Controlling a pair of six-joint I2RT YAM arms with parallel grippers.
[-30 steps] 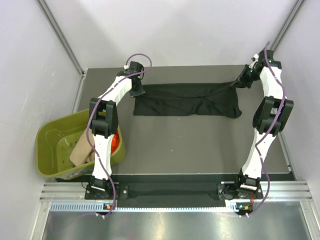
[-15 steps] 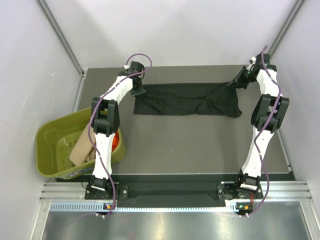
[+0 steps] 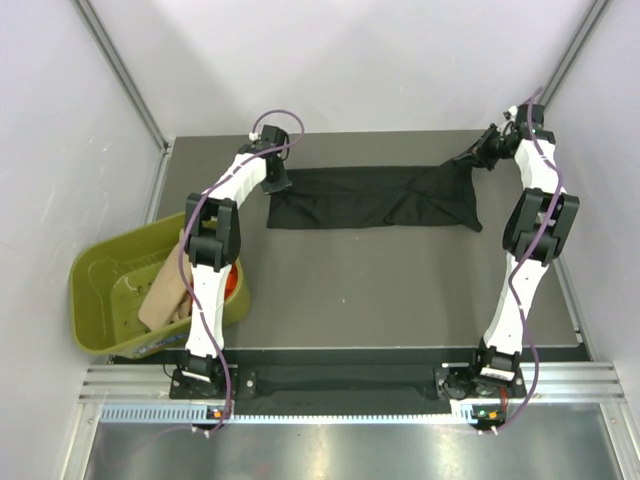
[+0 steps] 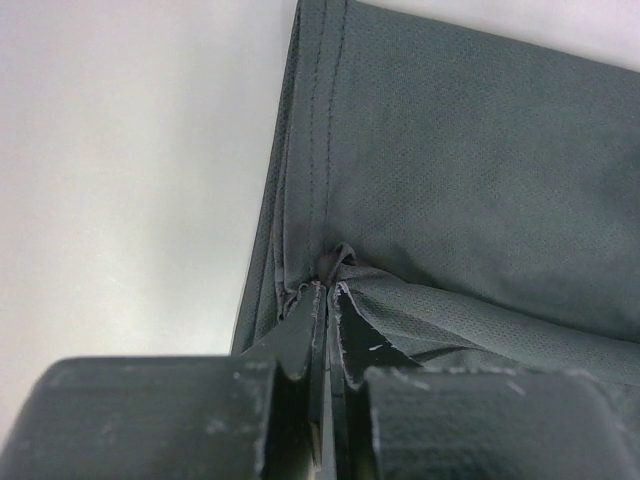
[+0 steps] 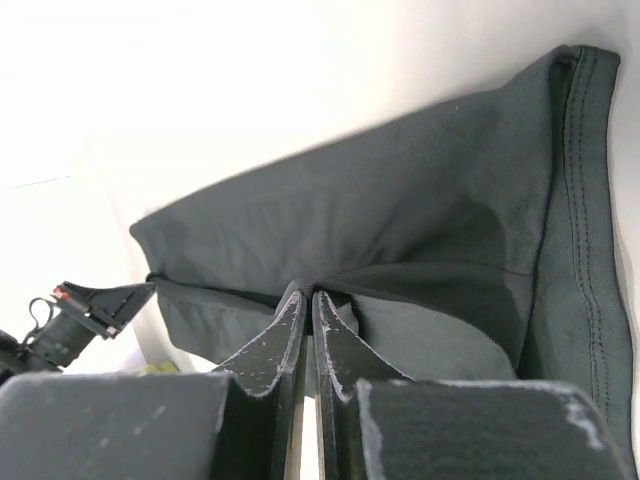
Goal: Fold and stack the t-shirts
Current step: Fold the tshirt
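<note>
Top external: black t-shirt (image 3: 375, 198) in jaws

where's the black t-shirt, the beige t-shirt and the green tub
black t-shirt (image 3: 370, 198): top view, middle of the cloth
beige t-shirt (image 3: 160, 300): top view, bunched cloth in the tub
green tub (image 3: 113, 295): top view, bare inner floor

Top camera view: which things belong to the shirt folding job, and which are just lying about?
Job in hand: black t-shirt, pinched at its ends by the left gripper and right gripper; orange-red t-shirt and beige t-shirt, both in the olive-green tub.
Just there: the olive-green tub itself; the table.
</note>
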